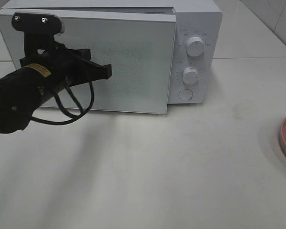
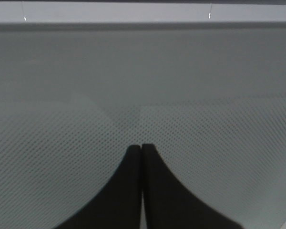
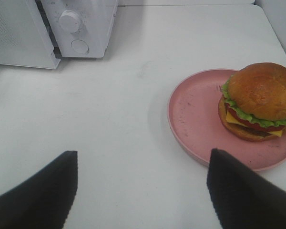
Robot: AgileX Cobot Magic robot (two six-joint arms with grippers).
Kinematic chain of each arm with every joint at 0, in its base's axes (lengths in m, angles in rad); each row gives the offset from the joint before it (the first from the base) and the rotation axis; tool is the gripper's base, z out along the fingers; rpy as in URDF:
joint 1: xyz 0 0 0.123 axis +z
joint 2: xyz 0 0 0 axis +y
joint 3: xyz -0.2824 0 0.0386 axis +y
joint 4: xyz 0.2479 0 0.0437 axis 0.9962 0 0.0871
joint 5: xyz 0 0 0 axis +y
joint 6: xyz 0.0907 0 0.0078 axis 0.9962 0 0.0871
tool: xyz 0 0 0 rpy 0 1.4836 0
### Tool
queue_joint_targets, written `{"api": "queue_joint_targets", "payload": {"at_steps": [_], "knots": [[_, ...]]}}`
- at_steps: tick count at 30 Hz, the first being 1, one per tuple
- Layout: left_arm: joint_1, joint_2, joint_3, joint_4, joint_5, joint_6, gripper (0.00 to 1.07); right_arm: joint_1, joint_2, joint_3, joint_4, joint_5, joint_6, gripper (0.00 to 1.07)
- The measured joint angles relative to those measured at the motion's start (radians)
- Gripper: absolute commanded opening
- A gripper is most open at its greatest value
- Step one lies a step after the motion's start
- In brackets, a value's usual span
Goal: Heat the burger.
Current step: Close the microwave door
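Black and bulky, the left hand (image 1: 102,71), its fingers pressed together, met the microwave (image 1: 195,28) door (image 1: 128,62), which stood slightly ajar. The burger (image 3: 258,101) waited on a pink plate (image 3: 195,119) on the desk (image 1: 157,167), the right hand (image 3: 143,191) spread nearby. A glancing push could shift the oven instead.

- I see one white microwave (image 1: 109,52) at the top of the high view.
- I count two round knobs (image 1: 195,46) and one round button (image 1: 185,94) on it.
- I see one pink plate (image 3: 200,119).
- I see one burger (image 3: 258,101).
- I see two black grippers: the left gripper (image 2: 142,148) and the right gripper (image 3: 143,186).
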Motion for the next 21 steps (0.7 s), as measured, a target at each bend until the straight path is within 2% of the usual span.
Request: {"api": "queue_joint_targets", "payload": {"at_steps": [2,4,7,16,19,20,21], "knots": [[-0.002,0.009,-0.022,-0.007,0.009,0.008,0.00,0.000,0.000,0.000,0.000,0.000,0.000,0.74],[-0.011,0.053,-0.096,-0.040,0.059,0.037,0.00,0.000,0.000,0.000,0.000,0.000,0.000,0.74],[-0.016,0.079,-0.143,-0.066,0.091,0.051,0.00,0.000,0.000,0.000,0.000,0.000,0.000,0.74],[-0.035,0.123,-0.223,-0.083,0.186,0.087,0.00,0.000,0.000,0.000,0.000,0.000,0.000,0.74],[-0.035,0.142,-0.257,-0.110,0.199,0.118,0.00,0.000,0.000,0.000,0.000,0.000,0.000,0.74],[-0.038,0.155,-0.282,-0.133,0.223,0.150,0.00,0.000,0.000,0.000,0.000,0.000,0.000,0.74],[-0.038,0.155,-0.282,-0.133,0.223,0.150,0.00,0.000,0.000,0.000,0.000,0.000,0.000,0.74]]}}
